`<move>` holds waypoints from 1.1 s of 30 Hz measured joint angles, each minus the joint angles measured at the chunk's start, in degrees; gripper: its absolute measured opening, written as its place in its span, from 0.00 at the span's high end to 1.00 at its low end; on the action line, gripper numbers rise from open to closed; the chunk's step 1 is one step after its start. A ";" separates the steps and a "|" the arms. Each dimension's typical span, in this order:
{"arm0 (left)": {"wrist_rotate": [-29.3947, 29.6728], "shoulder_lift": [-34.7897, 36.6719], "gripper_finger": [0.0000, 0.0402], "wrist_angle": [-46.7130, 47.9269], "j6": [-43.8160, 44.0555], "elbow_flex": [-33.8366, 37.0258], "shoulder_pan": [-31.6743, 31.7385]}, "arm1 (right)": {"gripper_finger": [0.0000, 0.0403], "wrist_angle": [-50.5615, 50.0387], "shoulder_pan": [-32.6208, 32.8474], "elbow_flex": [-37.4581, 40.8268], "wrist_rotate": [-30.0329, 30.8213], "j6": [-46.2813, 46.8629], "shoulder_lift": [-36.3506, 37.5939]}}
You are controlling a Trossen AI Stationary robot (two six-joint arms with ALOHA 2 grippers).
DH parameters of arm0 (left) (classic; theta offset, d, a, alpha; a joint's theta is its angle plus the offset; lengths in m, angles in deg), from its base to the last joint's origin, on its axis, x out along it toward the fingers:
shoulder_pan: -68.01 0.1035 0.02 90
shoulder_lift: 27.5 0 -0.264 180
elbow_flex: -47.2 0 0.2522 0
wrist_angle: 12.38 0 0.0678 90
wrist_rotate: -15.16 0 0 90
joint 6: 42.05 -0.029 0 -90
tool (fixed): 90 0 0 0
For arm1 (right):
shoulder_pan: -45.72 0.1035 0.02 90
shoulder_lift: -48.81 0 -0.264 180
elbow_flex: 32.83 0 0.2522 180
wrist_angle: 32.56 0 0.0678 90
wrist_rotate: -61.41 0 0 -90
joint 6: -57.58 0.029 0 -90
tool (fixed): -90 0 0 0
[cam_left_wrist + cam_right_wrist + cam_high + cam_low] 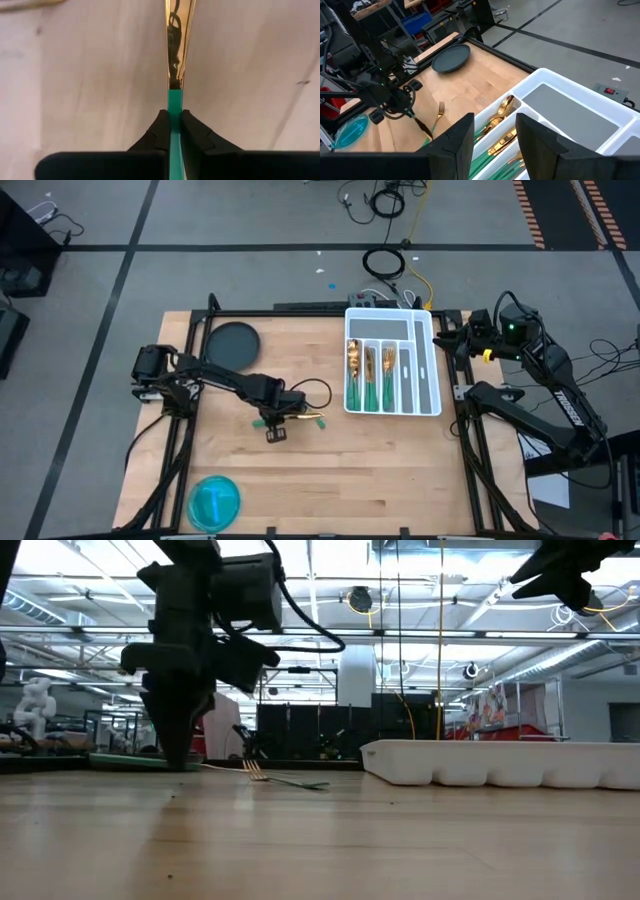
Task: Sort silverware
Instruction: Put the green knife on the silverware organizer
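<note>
Green handle of one piece of silverware (pixel 175 107) sits pinched between my left tool's (pixel 276 427) fingers (pixel 157 131), low on the counter (pixel 380 470) at centre left of the high view. One fork (pixel 438 116) lies loose beside it. Others fill the white tray (pixel 428 370) at upper right, beside which my right tool (pixel 494 135) waits, jaws partly apart

Even overhead light; bright ceiling lamps (pixel 360 600) glare in the low view.

The gold head of the green-handled utensil (pixel 175 107) is cut off by the left wrist view's edge.
</note>
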 joint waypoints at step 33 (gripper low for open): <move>10.71 13.63 0.95 0.72 49.24 -3.91 0.17 | 0.65 -0.07 0.00 0.00 0.20 -0.04 0.00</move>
